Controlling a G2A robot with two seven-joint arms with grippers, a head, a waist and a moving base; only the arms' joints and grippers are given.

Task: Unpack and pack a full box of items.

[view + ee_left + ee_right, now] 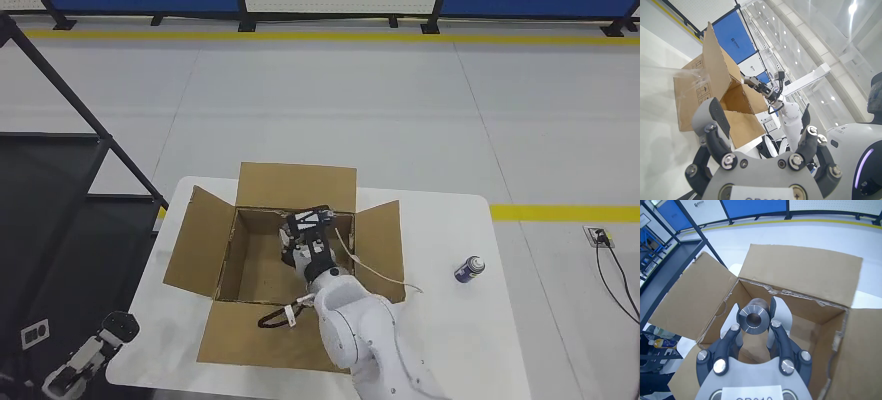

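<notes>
1. The white table (450, 330) lies under the box and reaches out farther on the box's right side than on its left.
2. The cardboard box (297, 185) (715, 62) (802, 272) is open, with all four flaps folded outward. On one outer wall there are black handling symbols (700, 75), printed in small squares. I cannot make out any words beside them.
3. The left gripper (761, 108) is off the box's left side, higher than its flaps. Its fingers are spread wide and hold nothing. A white label on its base is cut by the edge, so it is not readable.
4. The right gripper (303, 232) (754, 311) (751, 81) is over the box's opening, clenched on the metal cylinder with one finger on each side. Its white label is also cut off.
5. The metal cylinder (754, 321) (748, 80) is grey, with a round hole in its end face. It hangs over the inside of the box, apart from the walls.
6. A small blue can (469, 268) is on the table to the box's right, apart from the right flap.
</notes>
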